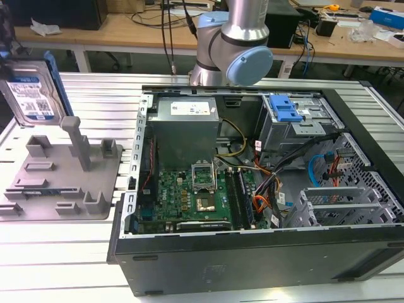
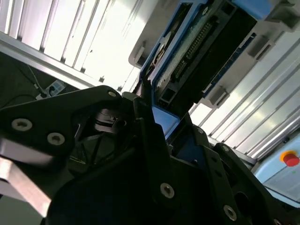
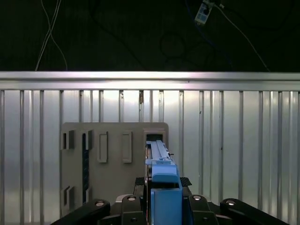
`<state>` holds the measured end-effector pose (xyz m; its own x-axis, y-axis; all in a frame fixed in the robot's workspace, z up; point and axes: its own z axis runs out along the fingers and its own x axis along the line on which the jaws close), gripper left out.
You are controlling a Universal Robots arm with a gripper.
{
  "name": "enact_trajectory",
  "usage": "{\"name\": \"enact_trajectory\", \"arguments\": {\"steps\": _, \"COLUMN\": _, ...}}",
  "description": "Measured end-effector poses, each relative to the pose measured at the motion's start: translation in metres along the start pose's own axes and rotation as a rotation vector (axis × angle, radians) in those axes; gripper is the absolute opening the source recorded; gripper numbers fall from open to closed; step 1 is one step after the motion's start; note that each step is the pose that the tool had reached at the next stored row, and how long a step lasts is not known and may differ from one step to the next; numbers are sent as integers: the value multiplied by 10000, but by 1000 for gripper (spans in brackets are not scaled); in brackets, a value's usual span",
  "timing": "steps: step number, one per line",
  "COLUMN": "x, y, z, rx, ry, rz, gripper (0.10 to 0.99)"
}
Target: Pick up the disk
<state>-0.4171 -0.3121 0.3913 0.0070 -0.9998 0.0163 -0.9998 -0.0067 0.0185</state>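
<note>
At the upper left of the exterior view, the disk is hanging in the air above the grey fixture plate, its blue-and-white label facing the camera and a blue side rail running along its edge on the exterior view's right. It is sitting clear of the plate's upright post, not touching it. The slatted metal table is lying under everything. Moving toward the centre, the open computer case is showing its green motherboard and a silver power supply. Behind it, at the upper middle, the robot arm is standing with its blue-capped joint. At the upper right inside the case, a blue latch is sitting on the drive cage.

In the first wrist view, the gripper is clamping the disk edge-on, with the fixture plate lying below it on the slats. In the second wrist view, the black fingers are pressing against the disk, whose connector edge is pointing back toward the gripper body.
</note>
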Motion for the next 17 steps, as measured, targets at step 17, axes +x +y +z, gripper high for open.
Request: {"name": "enact_trajectory", "arguments": {"steps": 17, "x": 18, "y": 16, "z": -872, "rx": 1, "ry": -2, "rz": 0, "gripper": 369}}
